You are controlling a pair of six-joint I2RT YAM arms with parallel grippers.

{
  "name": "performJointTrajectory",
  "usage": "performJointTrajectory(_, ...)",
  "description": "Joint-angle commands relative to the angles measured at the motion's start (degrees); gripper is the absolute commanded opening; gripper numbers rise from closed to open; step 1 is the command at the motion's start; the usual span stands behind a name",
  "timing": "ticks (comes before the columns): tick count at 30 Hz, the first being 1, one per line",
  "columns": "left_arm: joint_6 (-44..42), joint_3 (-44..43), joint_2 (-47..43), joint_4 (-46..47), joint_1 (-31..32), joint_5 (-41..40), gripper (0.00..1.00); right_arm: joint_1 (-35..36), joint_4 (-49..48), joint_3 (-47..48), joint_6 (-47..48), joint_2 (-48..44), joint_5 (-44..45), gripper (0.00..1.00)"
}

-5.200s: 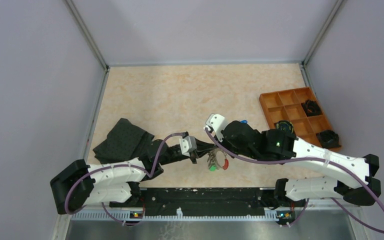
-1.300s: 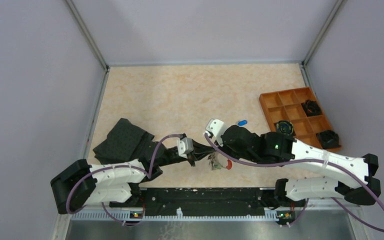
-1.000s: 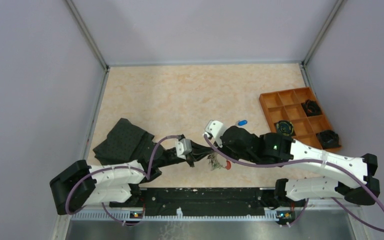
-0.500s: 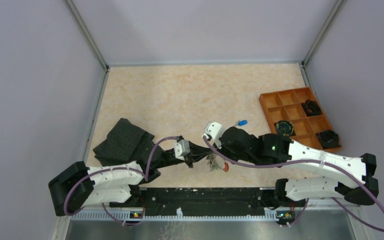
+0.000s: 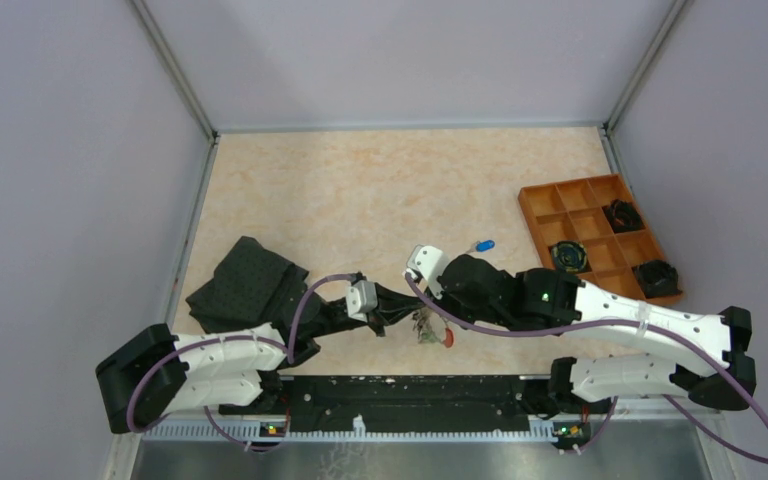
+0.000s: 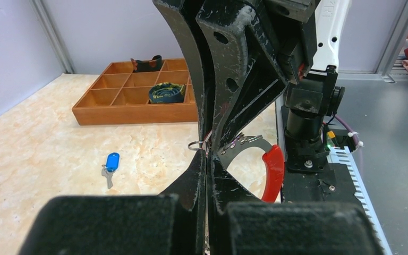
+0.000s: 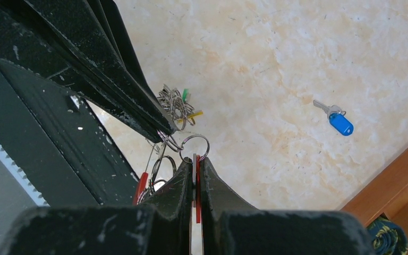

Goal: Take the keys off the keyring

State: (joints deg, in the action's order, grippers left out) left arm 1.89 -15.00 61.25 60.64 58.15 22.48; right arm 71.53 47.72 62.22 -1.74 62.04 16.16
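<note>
The keyring (image 6: 272,172), a thin grey ring with a red sleeve, hangs between both grippers well above the table; it also shows in the top view (image 5: 447,338). My left gripper (image 6: 207,158) is shut on its grey band and sits at the near middle in the top view (image 5: 403,303). My right gripper (image 7: 195,158) is shut on a red-headed key (image 7: 197,175), whose small split ring (image 7: 195,145) stands above the fingertips. Several other keys (image 7: 178,103) hang in a bunch, one with a green head. A loose blue key (image 5: 482,245) lies on the table beyond the grippers.
An orange compartment tray (image 5: 572,213) stands at the right with black coiled objects (image 5: 622,213) in some cells. A black cloth (image 5: 245,280) lies at the left by the left arm. The black base rail (image 5: 410,390) runs along the near edge.
Both grippers have shifted a little toward the near edge with the keyring and bunch held between them. The right arm's move has uncovered the blue key on the table.
</note>
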Motion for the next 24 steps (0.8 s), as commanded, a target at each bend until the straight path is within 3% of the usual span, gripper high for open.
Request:
performJointTrajectory(1, 0.5, 0.3, -1.5, 9.2, -0.4, 1.5, 0.0, 0.2, 0.1, -1.0, -0.6, 0.2, 0.4, 0.0)
performJointTrajectory(24, 2.3, 1.7, -0.8, 12.7, -1.7, 3.1, 0.0, -1.9, -1.9, -3.6, -2.1, 0.4, -0.2, 0.0)
